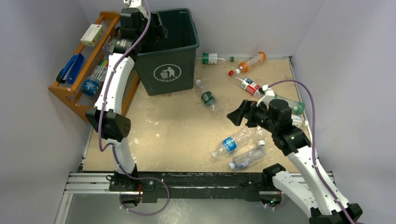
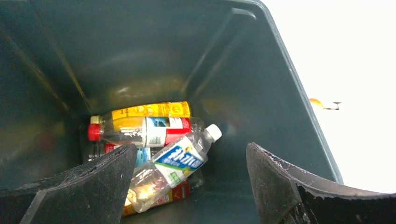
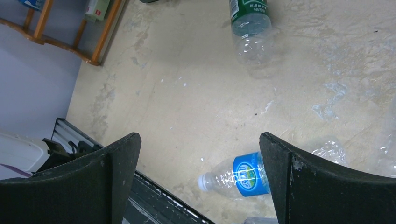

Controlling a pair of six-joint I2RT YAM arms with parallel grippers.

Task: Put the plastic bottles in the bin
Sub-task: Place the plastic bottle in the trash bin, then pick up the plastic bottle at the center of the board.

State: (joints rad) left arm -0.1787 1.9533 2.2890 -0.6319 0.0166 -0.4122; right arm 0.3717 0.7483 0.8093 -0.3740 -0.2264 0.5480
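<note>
While your left gripper [image 2: 191, 147] hangs wide open and empty over the large dark green plastic bin [image 2: 261, 70], where several bottles [image 2: 154, 130] already lie, your right gripper [image 3: 200, 135], equally spread and empty, hovers above a clear blue-labelled plastic bottle [image 3: 243, 175] on the table [image 3: 187, 93]. Next, likely: lower astride its body and close.

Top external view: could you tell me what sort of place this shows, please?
Likely a robot test cell: plain grey walls box in a worn tabletop, with a green bin and scattered bottles.
</note>
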